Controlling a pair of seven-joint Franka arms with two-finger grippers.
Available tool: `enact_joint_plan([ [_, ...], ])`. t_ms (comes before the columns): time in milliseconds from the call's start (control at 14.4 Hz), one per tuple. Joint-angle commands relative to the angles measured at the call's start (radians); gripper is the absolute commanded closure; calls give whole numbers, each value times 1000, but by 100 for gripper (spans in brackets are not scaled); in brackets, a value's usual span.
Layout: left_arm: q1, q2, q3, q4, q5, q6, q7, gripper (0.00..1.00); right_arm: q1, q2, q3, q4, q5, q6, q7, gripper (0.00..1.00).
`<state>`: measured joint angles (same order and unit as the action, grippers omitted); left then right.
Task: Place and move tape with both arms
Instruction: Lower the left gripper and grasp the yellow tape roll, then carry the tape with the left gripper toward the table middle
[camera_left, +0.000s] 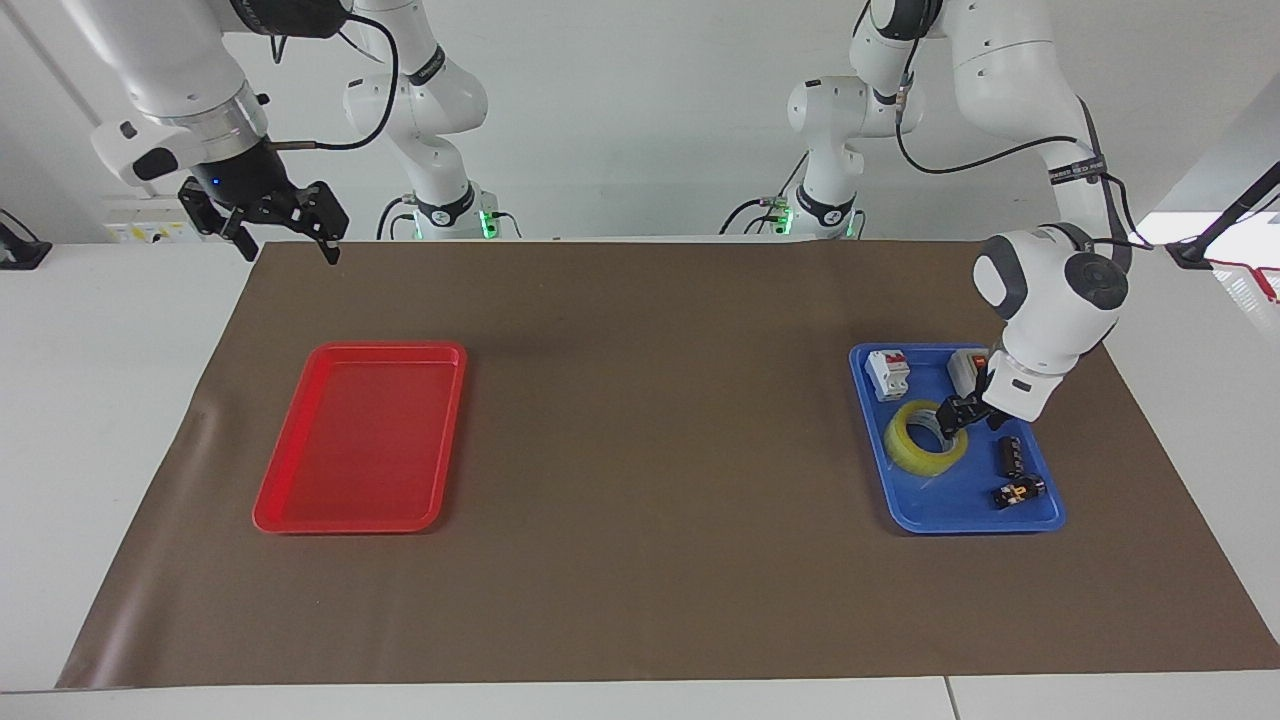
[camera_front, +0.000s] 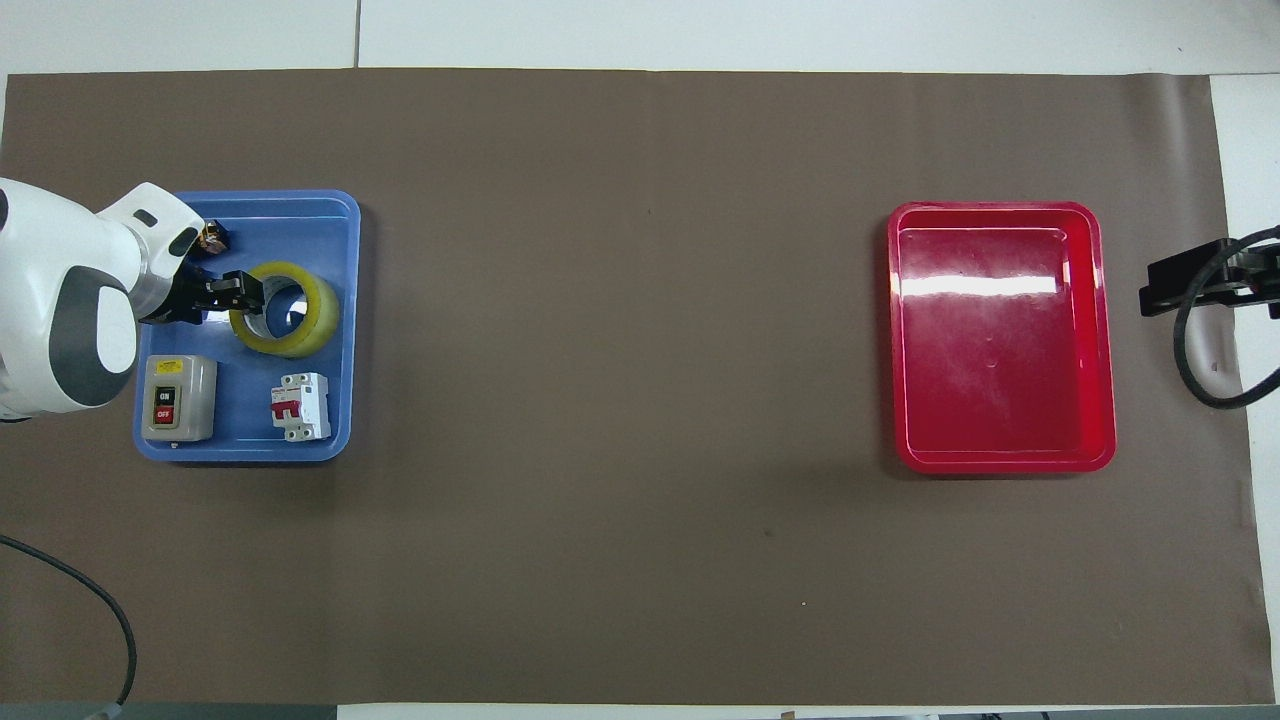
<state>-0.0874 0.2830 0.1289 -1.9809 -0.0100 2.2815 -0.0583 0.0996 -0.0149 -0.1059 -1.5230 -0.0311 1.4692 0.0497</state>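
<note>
The tape (camera_left: 905, 452) (camera_front: 318, 318), a yellowish roll lying flat, rests in the blue tray (camera_left: 950, 512) (camera_front: 300, 212) at the left arm's end of the table. My left gripper (camera_left: 950, 420) (camera_front: 245, 292) is down in the tray, at the rim of the roll on the side away from the table's middle. It does not grip the roll yet. My right gripper (camera_left: 288, 250) (camera_front: 1160, 288) hangs open and holds nothing, above the brown mat's edge at the right arm's end, where that arm waits.
The blue tray also holds a grey on/off switch box (camera_left: 965, 368) (camera_front: 178, 398), a white circuit breaker (camera_left: 888, 373) (camera_front: 300, 405), a small black cylinder (camera_left: 1008, 455) and a small black-orange part (camera_left: 1018, 492). A red tray (camera_left: 350, 348) (camera_front: 1000, 465) lies toward the right arm's end.
</note>
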Motion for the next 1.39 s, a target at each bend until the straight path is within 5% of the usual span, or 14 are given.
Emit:
enact_joint_plan([
  [0,-28,4,9,-23,7,42,-57,46,-6,-8,2,-6,-1,-9,-19,0],
  [69,-28,11,9,-24,7,41,-57,58,-7,-8,2,-8,-1,-9,-19,0],
  [139,-28,16,9,-18,7,35,-55,89,-11,-8,2,-8,0,-7,-19,0],
  [208,-28,19,9,-4,7,23,-54,100,-9,-8,2,-8,-1,-9,-19,0],
  [554,-34,70,1,316,-34,-362,-63,100,-6,-8,2,-6,-1,-12,-19,0],
  [832,-142,71,-46,508,-45,-623,-312,100,-12,-8,2,-6,-1,-6,-21,0],
  [1317,-501,122,-51,528,-65,-459,-797,100,-15,-8,-1,-9,-1,-7,-24,0],
])
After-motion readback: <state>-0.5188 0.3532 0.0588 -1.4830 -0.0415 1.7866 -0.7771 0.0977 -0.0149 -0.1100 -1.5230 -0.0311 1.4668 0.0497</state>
